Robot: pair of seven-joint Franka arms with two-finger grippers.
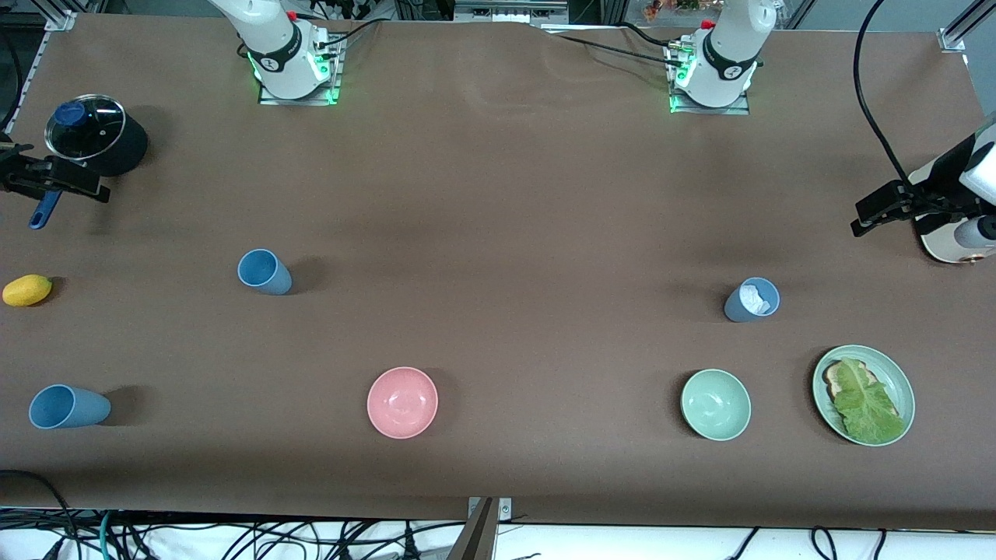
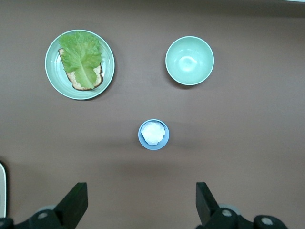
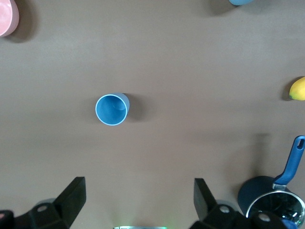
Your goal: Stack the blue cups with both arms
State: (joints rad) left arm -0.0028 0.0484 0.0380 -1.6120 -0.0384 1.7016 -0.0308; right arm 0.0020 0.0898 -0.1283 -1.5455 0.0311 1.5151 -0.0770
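Three blue cups stand upright on the brown table. One (image 1: 264, 272) (image 3: 112, 109) is toward the right arm's end. A second (image 1: 68, 407) stands nearer the front camera by that end's edge. The third (image 1: 751, 299) (image 2: 153, 134), toward the left arm's end, has something white and crumpled inside. My left gripper (image 2: 140, 191) hangs open high over the table, between its base (image 1: 720, 62) and that third cup. My right gripper (image 3: 139, 186) is open too, high up close to its base (image 1: 284, 54). Neither holds anything.
A pink bowl (image 1: 402, 402), a pale green bowl (image 1: 716, 404) and a plate with bread and lettuce (image 1: 864, 395) line the near side. A lemon (image 1: 27, 290) and a lidded black pot (image 1: 97, 136) sit at the right arm's end. My black grippers overhang both ends.
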